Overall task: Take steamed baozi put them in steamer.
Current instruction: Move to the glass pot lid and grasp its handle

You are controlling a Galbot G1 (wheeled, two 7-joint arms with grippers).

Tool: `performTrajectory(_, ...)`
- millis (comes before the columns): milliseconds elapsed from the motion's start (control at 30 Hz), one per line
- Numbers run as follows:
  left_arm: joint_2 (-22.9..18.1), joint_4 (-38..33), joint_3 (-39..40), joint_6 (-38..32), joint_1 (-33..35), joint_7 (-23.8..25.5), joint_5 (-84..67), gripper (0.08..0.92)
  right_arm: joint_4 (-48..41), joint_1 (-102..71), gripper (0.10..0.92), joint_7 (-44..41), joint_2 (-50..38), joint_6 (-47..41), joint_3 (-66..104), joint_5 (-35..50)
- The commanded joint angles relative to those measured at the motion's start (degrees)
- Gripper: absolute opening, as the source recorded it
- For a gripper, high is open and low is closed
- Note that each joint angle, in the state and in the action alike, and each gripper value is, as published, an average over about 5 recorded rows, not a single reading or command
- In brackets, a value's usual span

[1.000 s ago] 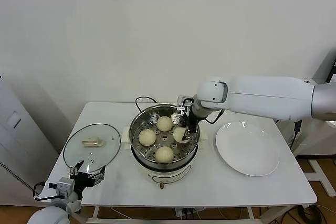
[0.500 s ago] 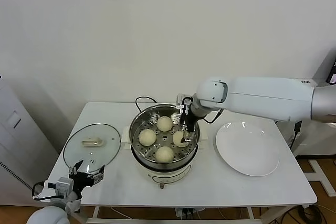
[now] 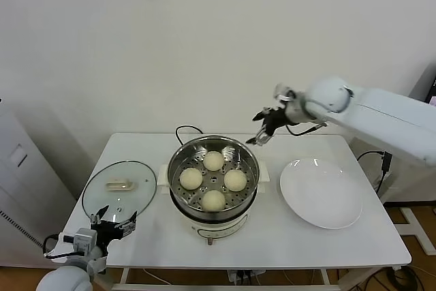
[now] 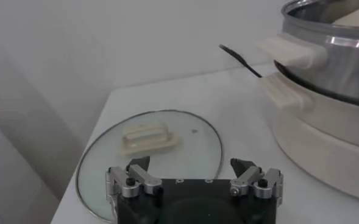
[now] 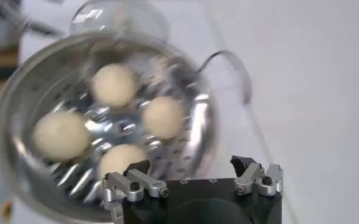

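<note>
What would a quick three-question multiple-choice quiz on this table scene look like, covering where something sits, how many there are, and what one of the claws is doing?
1. Where is the glass lid?
A. On the pot
B. Flat on the table, on the robot's left of the steamer
C. On the white plate

2. How many steamed baozi are in the steamer?
A. Two
B. Three
C. Four

3. What is the right gripper doing?
A. Open and empty, up above the steamer's far rim
B. Clamped on a bun
C. Resting on the plate

Answers: 1 B, the lid lies beside the pot. 2 C, four buns sit on the holed tray. 3 A, its fingers are spread with nothing between them.
</note>
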Motion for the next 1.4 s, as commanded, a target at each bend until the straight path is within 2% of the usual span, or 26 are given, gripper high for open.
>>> performTrajectory(33, -0.38, -0.18, -0.16, 0.07, -0.38, -0.04, 0.25, 0.823, -0.67, -32.84, 0.823, 17.21, -11.53, 8.83, 40.06, -3.26)
performTrajectory(300, -0.32, -0.27, -1.39, -0.33, 0.03, -0.01, -0.07, 0.823, 1.49, -60.28, 0.823, 26.80, -5.80, 15.94, 70.15, -10.33)
performTrajectory(600, 0.41, -0.14, -2.25, -1.08, -0.02, 0.24, 0.68, 0.823, 5.38, -80.05, 0.823, 25.86, 5.13, 19.81, 89.94, -16.43)
performTrajectory(867, 1.02, 1.58, -2.63, -3.00, -0.36, 1.24, 8.91, 0.823, 4.63, -87.91, 0.823, 22.75, 13.76, 22.80, 97.75, -19.74)
performTrajectory(1133, 1.80, 9.21, -2.71, -13.47, -0.22, 3.27, 31.90, 0.823, 1.84, -90.93, 0.823, 19.68, 19.94, 25.27, 101.07, -23.00)
performTrajectory(1400, 0.00, 18.46, -2.53, -26.90, -2.73, 2.60, 60.19, 0.823, -0.15, -92.44, 0.823, 17.36, 23.29, 27.33, 101.66, -23.29)
